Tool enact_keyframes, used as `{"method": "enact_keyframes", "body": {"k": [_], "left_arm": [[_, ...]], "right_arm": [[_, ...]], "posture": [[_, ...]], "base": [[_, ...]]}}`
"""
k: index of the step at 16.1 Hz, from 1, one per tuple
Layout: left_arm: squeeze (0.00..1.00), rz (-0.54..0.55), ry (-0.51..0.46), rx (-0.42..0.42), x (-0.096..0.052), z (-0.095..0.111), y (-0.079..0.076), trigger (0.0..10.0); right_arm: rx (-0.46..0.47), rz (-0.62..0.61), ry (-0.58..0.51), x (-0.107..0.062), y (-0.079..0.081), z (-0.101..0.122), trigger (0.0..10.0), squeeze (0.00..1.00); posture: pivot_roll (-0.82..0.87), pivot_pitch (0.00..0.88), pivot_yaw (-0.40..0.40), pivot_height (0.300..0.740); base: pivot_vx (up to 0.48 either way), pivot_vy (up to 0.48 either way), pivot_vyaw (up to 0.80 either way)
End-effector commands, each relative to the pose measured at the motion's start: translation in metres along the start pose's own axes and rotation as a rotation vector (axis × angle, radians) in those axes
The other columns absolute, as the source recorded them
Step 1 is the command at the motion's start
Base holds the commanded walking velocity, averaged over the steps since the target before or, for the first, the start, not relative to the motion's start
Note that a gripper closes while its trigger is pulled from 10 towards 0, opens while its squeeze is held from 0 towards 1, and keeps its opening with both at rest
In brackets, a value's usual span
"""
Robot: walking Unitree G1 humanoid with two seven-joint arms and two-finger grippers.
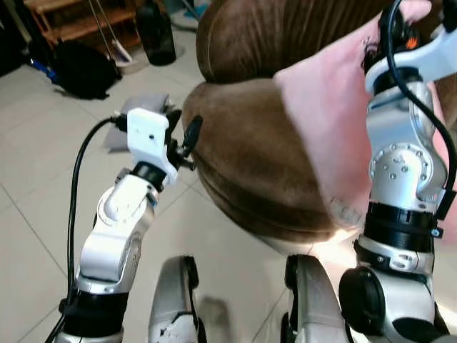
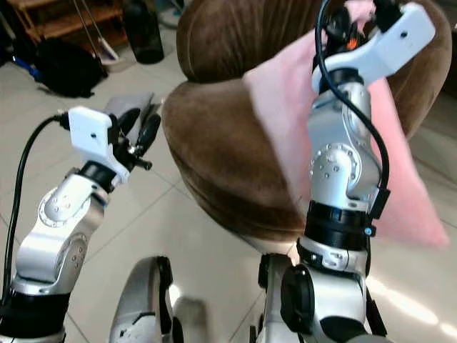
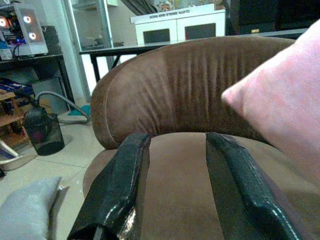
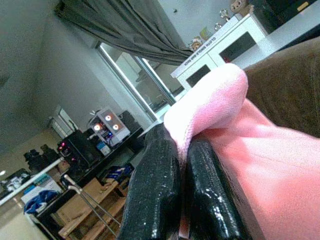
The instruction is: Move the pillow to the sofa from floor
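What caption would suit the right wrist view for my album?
Right gripper pinching a corner of the pink pillow above the brown sofa.

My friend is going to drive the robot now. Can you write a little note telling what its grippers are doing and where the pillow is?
Right gripper: shut on a top corner of the pink pillow, holding it up over the brown sofa.
Left gripper: open, holding nothing, raised in front of the sofa's seat.
Done: the pillow is off the floor and hangs against the sofa, its lower end sticking out past the seat's front edge.
Left: bring the pillow fully over the seat, lower it, open the right gripper, then pull the arm back.
Also there: a grey cushion lies on the tiled floor beside the sofa.
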State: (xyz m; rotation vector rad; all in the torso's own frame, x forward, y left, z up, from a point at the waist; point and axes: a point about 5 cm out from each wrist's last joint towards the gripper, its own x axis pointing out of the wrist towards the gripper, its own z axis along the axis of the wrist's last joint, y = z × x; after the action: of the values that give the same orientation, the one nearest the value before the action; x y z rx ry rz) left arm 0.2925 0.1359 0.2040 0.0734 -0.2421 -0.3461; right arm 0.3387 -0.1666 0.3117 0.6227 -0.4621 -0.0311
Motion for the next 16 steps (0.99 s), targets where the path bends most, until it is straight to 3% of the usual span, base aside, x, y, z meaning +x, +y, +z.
{"method": "enact_keyframes", "body": {"k": [1,12,16], "left_arm": [[0.0,-0.004,-0.012,0.029,0.001,0.002,0.0,10.0],[0.0,0.015,-0.018,0.066,0.002,0.001,0.003,10.0],[0.0,0.015,-0.029,0.069,0.003,0.002,0.003,10.0]], "right_arm": [[-0.011,0.062,-0.024,-0.001,0.013,0.006,10.0,0.0],[-0.008,0.069,0.014,-0.005,0.016,-0.007,10.0,0.0],[-0.008,0.071,0.018,-0.005,0.017,-0.008,10.0,0.0]], "posture": [[-0.02,0.0,0.032,0.617],[-0.01,0.0,0.031,0.727],[-0.01,0.0,0.032,0.74]], "base": [[0.0,0.0,0.0],[0.0,0.0,0.0],[0.0,0.0,0.0]]}}
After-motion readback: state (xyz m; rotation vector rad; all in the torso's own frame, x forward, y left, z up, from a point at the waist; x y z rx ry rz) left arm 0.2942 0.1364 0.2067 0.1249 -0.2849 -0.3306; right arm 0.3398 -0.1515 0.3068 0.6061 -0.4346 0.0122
